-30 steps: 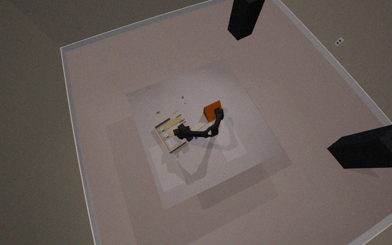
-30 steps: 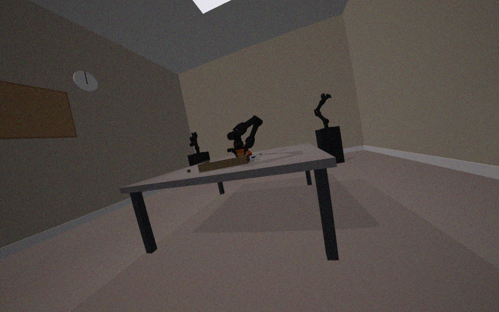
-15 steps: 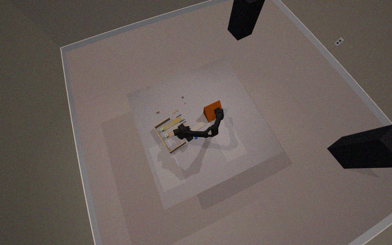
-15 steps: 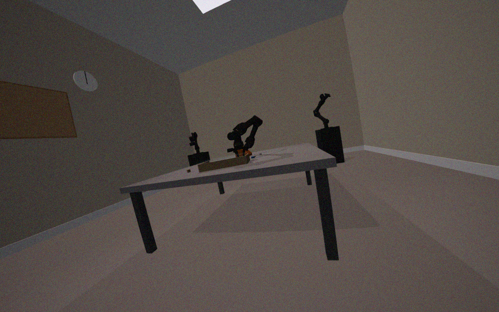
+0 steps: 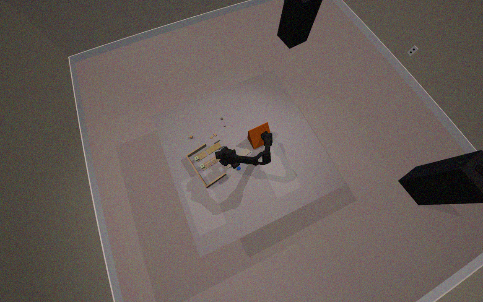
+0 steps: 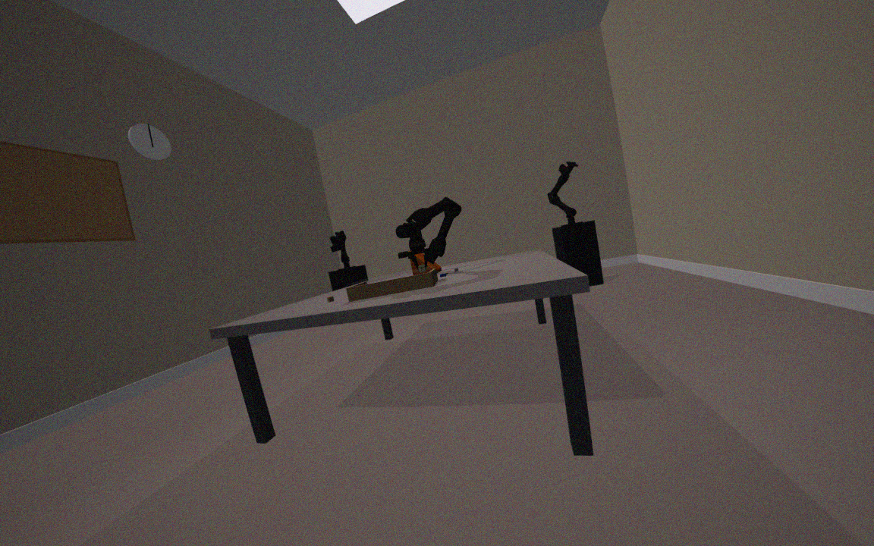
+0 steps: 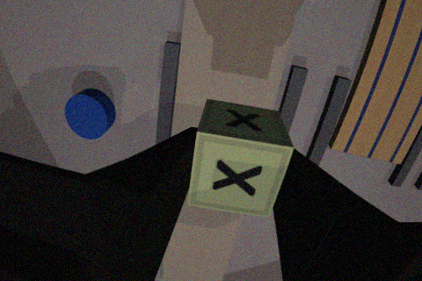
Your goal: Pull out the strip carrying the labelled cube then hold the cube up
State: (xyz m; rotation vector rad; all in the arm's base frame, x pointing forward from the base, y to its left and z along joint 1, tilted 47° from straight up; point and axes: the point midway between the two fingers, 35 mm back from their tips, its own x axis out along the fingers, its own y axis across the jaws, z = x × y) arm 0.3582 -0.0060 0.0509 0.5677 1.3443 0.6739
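Hand (image 5: pixel 232 165) (image 6: pixel 421 268) (image 7: pixel 236 144) part-closed, gripping matte pale-grn cube (image 6: pixel 422 268) (image 7: pixel 233 173) w/ blk X's; blue disc (image 5: pixel 238 168) (image 7: pixel 90 115) nearby.

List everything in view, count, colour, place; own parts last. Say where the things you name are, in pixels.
Labelled cube (image 6: pixel 422 268) (image 7: pixel 237 180): one, pale green, between the fingertips
Pale strip (image 5: pixel 245 151) (image 7: pixel 195 70): one, cream, below cube
Striped strip (image 7: pixel 378 97): one, orange-tan, blue lines, beside it
Grey bars (image 7: pixel 168 88): several, beside strips
Other cubes (image 5: pixel 196 158): two, pale green, inside frame
Frame (image 5: pixel 197 171) (image 6: pixel 392 286): one, wooden, on table
Disc (image 5: pixel 238 168) (image 7: pixel 88 116): one, blue, on table
Table (image 5: pixel 310 157) (image 6: pixel 392 310): one, grey, mid-room
Pedestals (image 5: pixel 442 183) (image 6: pixel 578 251): two, black, beyond table
Clock (image 6: pixel 145 143): one, pale, wall
Board (image 6: pixel 33 189): one, brown, wall
Arm (image 5: pixel 245 159) (image 6: pixel 450 207): one, black
End effector (image 5: pixel 226 157) (image 6: pixel 421 267) (image 7: pixel 236 144): one, black, shut on cube
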